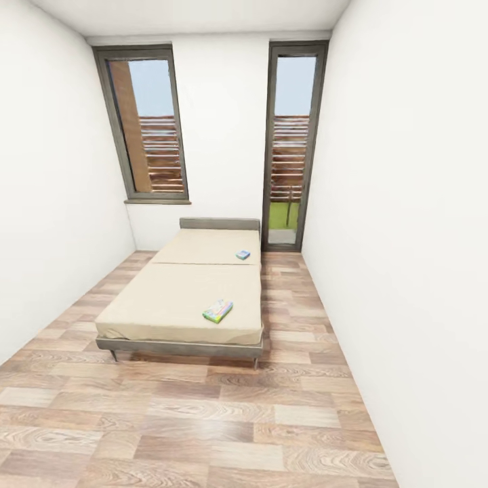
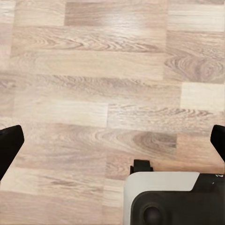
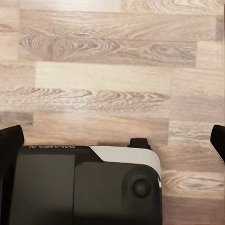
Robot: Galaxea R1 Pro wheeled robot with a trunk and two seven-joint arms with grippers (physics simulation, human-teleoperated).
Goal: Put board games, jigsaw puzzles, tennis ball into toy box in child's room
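I am in the child's room, facing the bed (image 1: 169, 298) with its cream cover and grey headboard. Two board games lie on it: a small blue one (image 1: 242, 255) toward the headboard on the right, and a green-edged one (image 1: 217, 311) close to the foot. In the left wrist view my left gripper (image 2: 112, 143) hangs open over the wood floor, its black fingertips (image 2: 9, 145) wide apart. My right gripper (image 3: 115, 138) is open too, holding nothing. The table, toy box, jigsaw puzzles and tennis ball are out of view.
White walls close in on both sides. A grey-framed window (image 1: 146, 125) and a tall glass door (image 1: 291, 146) stand behind the bed. Wood-plank floor (image 1: 203, 420) stretches between me and the bed's foot. My own base (image 3: 84, 187) sits below the grippers.
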